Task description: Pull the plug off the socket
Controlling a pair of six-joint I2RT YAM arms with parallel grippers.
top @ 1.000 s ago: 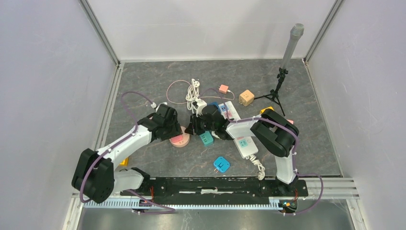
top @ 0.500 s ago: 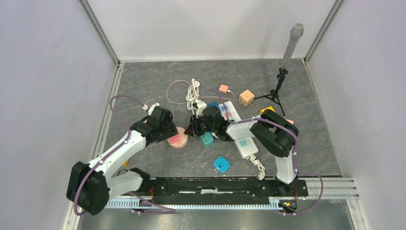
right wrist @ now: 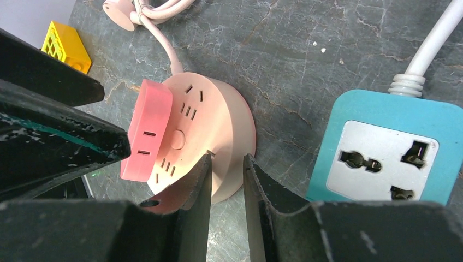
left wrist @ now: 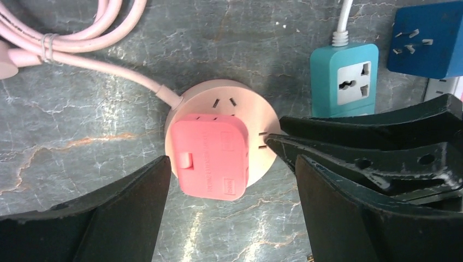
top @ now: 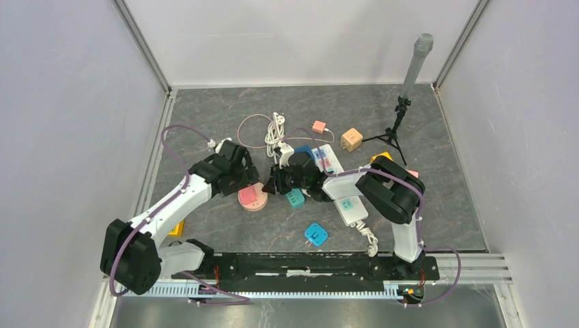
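I count one round socket point(left wrist: 240, 98), one red plug point(left wrist: 212, 164), one teal socket point(left wrist: 344, 73), one orange cube point(top: 351, 139), one yellow block point(right wrist: 65, 46), one tripod point(top: 392, 133).

The top camera looks down over the whole tabletop point(top: 205, 109) from above its near edge. Both wrist cameras, close in from opposite sides, share the pink socket point(left wrist: 202, 101).

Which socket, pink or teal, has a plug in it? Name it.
The round pink socket, carrying the red plug; the teal socket beside it is empty.

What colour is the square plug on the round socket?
The plug is coral pink, darker than the pale pink round socket; clearest in the left wrist view.
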